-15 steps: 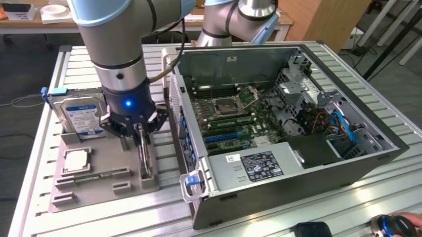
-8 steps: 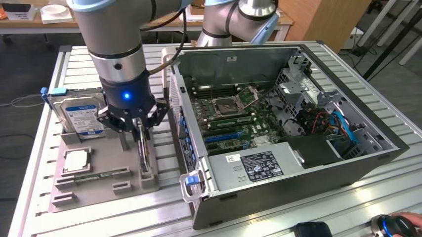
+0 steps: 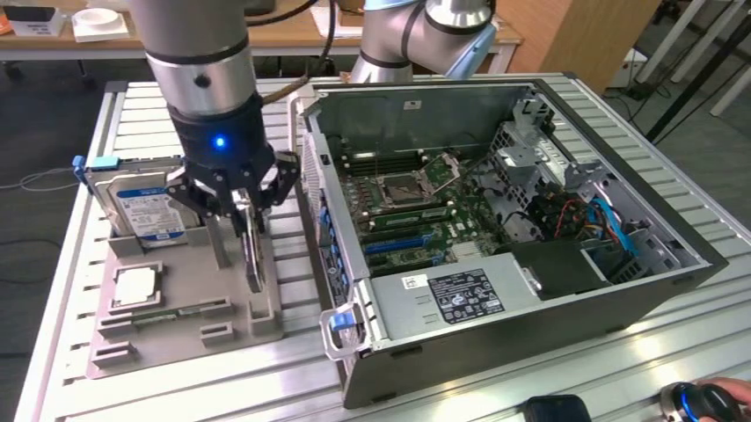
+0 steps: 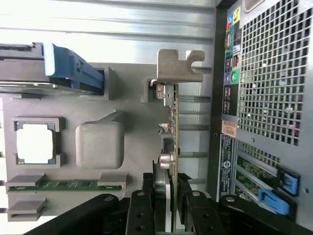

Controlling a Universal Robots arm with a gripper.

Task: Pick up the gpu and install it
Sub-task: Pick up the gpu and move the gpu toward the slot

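Hand (image 3: 244,215) is straight down over the grey parts holder (image 3: 264,312) on the desk (image 3: 586,360), on the exterior view's left. It's pinching the gpu (image 3: 251,259), one finger on each flat face, jaws drawn in close against the card.

gpu hangs from the hand, lifted out of the holder's slot, on the side nearest the computer case (image 3: 352,158). Its lower edge is up clear of the holder. Not in the case.

Wrist view: the fingers flank the gpu (image 4: 172,127) edge-on, hand (image 4: 172,182) gripping away from the metal bracket end. The bracket end has a hooked grey metal tab.

Rest of the holder:
- hard drive (image 3: 147,211) with a blue-white label, upright, left of the hand and a bit farther back
- processor chip (image 3: 135,286) flat in its square pocket, nearer than the drive
- green memory stick (image 3: 176,312) flat in a slot just near of the chip

Case lies on its side, open face up, just right of the holder. Motherboard (image 3: 411,211) is exposed, and the power supply (image 3: 470,294) with a black label sits at the near end. Red and blue cables (image 3: 599,220) are at the right end. The wrist view catches the case's perforated rear panel (image 4: 274,73) and blue slot clips (image 4: 274,200) right beside the gpu.
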